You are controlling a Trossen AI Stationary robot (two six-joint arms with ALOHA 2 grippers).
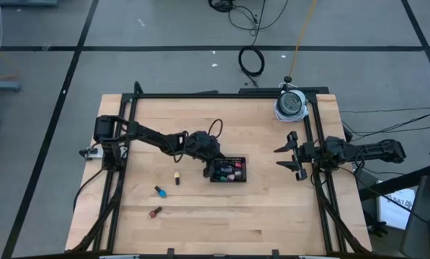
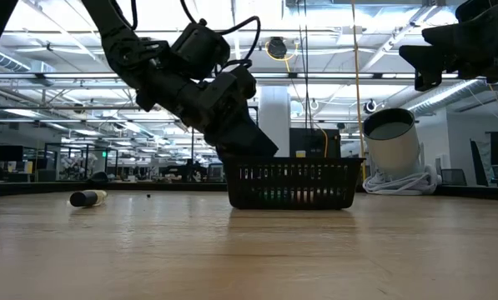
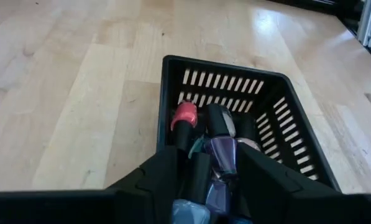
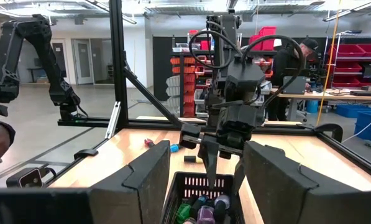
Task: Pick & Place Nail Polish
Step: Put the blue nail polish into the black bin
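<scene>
Bottles of nail polish [image 1: 227, 171] with dark caps, pink, purple and green among them, lie piled in the black mesh tray [image 1: 241, 162] mid-surface. My left hand [image 1: 209, 167] sits over the tray's left end, fingers parted narrowly above them. Three more bottles, yellow [image 1: 177, 177], blue [image 1: 159, 191] and red [image 1: 155, 212], lie toward the surface's front-left corner. My right hand [image 1: 289, 155] waits partly open at the right edge.

Left hand [image 1: 212, 170] over tray [image 1: 242, 159] edge, bottles [image 1: 229, 171] in tray beneath it, three bottles [image 1: 159, 191] on counter [image 1: 272, 208] to its front-left
</scene>
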